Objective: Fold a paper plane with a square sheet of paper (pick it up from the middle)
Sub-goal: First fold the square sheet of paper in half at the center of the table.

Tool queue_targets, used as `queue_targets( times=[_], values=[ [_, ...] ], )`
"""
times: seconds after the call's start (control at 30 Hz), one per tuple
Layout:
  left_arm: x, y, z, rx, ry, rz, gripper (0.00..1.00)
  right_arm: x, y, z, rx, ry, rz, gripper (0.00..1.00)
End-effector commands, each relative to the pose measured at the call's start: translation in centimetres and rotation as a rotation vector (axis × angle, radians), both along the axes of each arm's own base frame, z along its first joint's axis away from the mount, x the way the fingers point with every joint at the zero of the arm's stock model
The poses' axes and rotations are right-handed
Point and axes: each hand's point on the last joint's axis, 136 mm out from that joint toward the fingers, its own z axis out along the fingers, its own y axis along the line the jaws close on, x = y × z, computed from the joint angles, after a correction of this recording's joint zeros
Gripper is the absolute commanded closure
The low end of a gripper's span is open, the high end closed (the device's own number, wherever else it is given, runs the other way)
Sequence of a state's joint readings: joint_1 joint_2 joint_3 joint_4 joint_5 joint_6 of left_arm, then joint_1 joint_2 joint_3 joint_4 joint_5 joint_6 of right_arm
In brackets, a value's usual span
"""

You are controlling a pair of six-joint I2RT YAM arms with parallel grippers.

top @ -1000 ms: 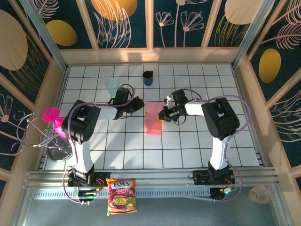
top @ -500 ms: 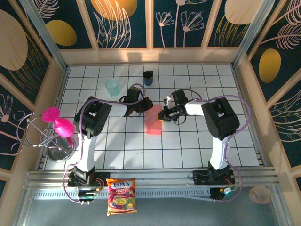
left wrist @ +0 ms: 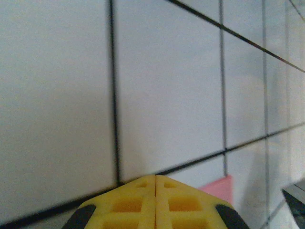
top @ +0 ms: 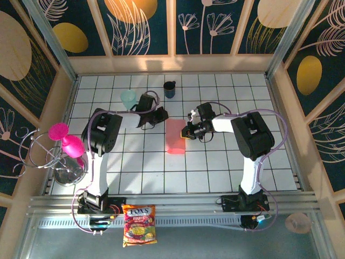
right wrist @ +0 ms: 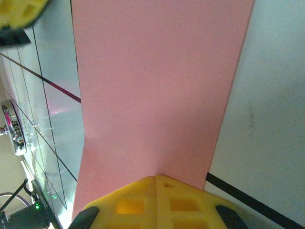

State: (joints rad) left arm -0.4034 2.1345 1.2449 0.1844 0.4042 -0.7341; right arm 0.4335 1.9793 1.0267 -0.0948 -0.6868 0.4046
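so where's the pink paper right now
In the top view the pink paper lies mid-table, right tool at its right edge, left tool off its far-left corner.

The tiled table (top: 215, 162) is viewed from above and behind; the pink paper (right wrist: 157, 86) is caught close-up by the right wrist camera only.

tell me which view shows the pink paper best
Top external: the salmon-pink paper shows whole, as a narrow rectangle. Right wrist crops the paper close up; left wrist catches one corner.
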Motion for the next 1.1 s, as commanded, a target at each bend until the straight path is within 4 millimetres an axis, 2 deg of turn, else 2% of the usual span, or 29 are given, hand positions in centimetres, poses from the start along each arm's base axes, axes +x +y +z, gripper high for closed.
queue_targets(
  times=[0.0,0.1,0.23,0.33,0.47,0.67,0.77,0.97,1.03,1.07],
  values=[
    [0.3,2.8,0.2,0.115,0.021,0.014,0.91,-5.2,-9.4,-10.5,-0.477,0.199,-0.076,0.95],
    [-0.8,2.1,3.1,0.063,-0.005,-0.007,0.90,-5.1,-9.4,-10.5,-0.476,0.199,-0.077,0.95],
    [-4.2,0.8,5.0,0.032,-0.002,-0.047,0.90,-5.1,-9.4,-10.6,-0.475,0.201,-0.075,0.95],
    [-7.6,-1.5,4.8,-0.001,0.034,-0.121,0.90,-5.1,-9.3,-10.6,-0.475,0.202,-0.073,0.95],
    [-11.9,-3.8,3.1,-0.031,0.126,-0.210,0.91,-5.2,-9.3,-10.7,-0.475,0.203,-0.070,0.96],
    [-14.9,-4.7,1.5,-0.039,0.213,-0.305,0.94,-5.2,-9.2,-10.7,-0.476,0.202,-0.069,0.95],
    [-16.1,-4.1,0.2,0.015,0.255,-0.325,0.95,-5.2,-9.4,-10.7,-0.482,0.200,-0.070,0.95],
    [-17.4,-0.9,-3.0,0.187,0.298,-0.318,0.95,-5.2,-9.4,-10.7,-0.484,0.200,-0.070,0.96],
    [-17.7,0.0,-3.6,0.222,0.303,-0.310,0.95,-5.3,-9.5,-10.7,-0.488,0.201,-0.069,0.96],
    [-18.8,1.1,-4.5,0.249,0.329,-0.303,0.96,-5.4,-9.6,-10.7,-0.492,0.200,-0.068,0.96]
  ],
)
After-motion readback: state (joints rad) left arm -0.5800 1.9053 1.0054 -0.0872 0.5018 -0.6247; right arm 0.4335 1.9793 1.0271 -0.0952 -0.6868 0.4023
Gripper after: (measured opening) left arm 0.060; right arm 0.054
